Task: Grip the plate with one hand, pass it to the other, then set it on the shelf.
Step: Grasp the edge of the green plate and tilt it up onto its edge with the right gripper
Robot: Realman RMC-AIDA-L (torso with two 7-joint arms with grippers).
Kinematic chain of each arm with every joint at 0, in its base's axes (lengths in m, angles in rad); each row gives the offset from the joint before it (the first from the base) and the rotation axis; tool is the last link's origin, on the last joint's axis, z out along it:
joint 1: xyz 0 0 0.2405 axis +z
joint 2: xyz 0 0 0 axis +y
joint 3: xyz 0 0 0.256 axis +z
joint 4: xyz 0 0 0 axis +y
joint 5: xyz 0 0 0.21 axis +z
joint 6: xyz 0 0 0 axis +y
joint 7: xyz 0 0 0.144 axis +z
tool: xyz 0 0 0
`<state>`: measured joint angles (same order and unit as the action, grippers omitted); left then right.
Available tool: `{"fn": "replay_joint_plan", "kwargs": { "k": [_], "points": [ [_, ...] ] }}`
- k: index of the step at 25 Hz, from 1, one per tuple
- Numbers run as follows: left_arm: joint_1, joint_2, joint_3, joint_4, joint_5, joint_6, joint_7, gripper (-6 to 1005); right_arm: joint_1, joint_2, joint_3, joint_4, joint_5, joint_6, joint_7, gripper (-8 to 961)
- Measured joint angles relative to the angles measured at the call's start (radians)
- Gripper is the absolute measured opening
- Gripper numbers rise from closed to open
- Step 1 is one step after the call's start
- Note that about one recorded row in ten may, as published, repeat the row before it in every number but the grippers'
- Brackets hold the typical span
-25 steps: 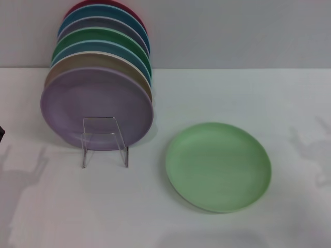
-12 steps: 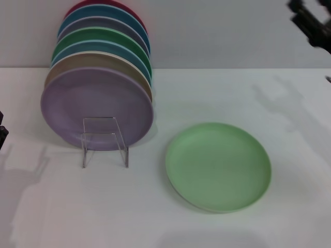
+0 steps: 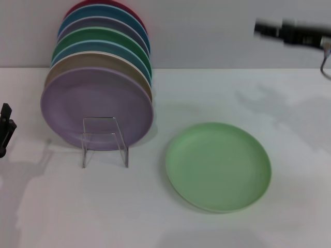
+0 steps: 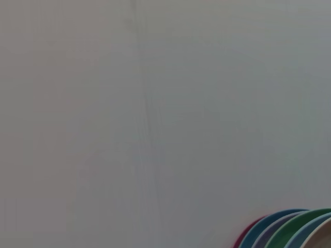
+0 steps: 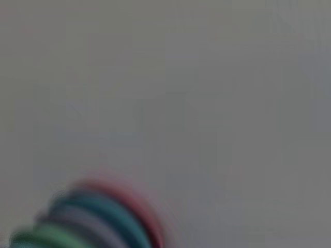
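One round, pale mint-green plastic plate lies flat beside the clear rack; my right fingers, high above it, are parted.

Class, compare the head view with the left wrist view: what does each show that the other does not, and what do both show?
Only the head view shows the pale green plate lying flat on the white table, the clear shelf, the lilac plate standing at its front, the left gripper at the edge, and the right gripper high up. The left wrist view shows mostly bare wall. Both show the upright stacked plates' top edges.
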<state>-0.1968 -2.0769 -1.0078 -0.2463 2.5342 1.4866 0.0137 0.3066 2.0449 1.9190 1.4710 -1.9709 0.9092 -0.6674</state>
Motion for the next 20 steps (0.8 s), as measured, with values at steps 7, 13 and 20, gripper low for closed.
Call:
{"fn": "replay_joint_plan", "kwargs": {
  "k": [7, 13, 20],
  "points": [
    [-0.02, 0.001, -0.002, 0.005, 0.0, -0.018, 0.004, 834, 0.112, -0.01, 0.034, 0.032, -0.376, 0.387, 0.336, 811],
    [-0.015, 0.002, -0.002, 0.006, 0.0, -0.02, 0.003, 834, 0.18, -0.005, 0.029, -0.06, -0.505, 0.479, 0.328, 810],
    [-0.009, 0.003, -0.002, 0.007, -0.001, -0.02, 0.002, 834, 0.233, -0.002, -0.006, -0.143, -0.59, 0.501, 0.306, 810]
  ]
}}
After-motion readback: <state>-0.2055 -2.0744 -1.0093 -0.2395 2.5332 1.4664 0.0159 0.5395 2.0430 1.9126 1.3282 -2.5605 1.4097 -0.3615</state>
